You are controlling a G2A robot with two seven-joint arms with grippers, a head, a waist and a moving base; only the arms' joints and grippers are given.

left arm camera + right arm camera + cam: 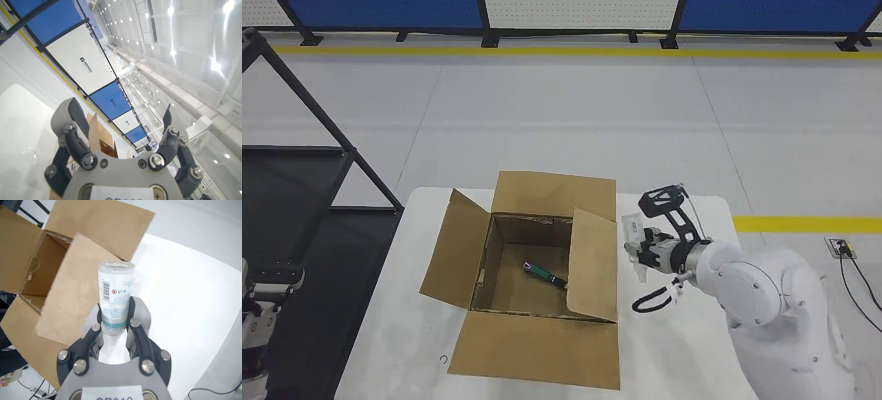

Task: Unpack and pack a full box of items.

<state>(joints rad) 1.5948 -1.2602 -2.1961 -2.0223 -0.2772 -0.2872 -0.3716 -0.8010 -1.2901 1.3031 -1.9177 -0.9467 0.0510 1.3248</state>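
An open cardboard box (532, 285) stands on the white table (672, 345), its flaps spread; the box (47, 262) lies just beyond the held bottle in the right wrist view. A small dark green-and-red item (544, 273) lies on the box floor. My right gripper (115, 311) is shut on a clear bottle (115, 289) with a white printed label, base pointing outward. In the top view that gripper (640, 250) hovers just right of the box's right flap. My left gripper (121, 115) is open and empty, tilted up toward the ceiling, with the box (100, 136) beyond it.
Bare white tabletop (179, 294) extends right of the box. A black metal frame (332, 160) stands off the table's left side. A yellow floor line (802, 224) runs past the table's right.
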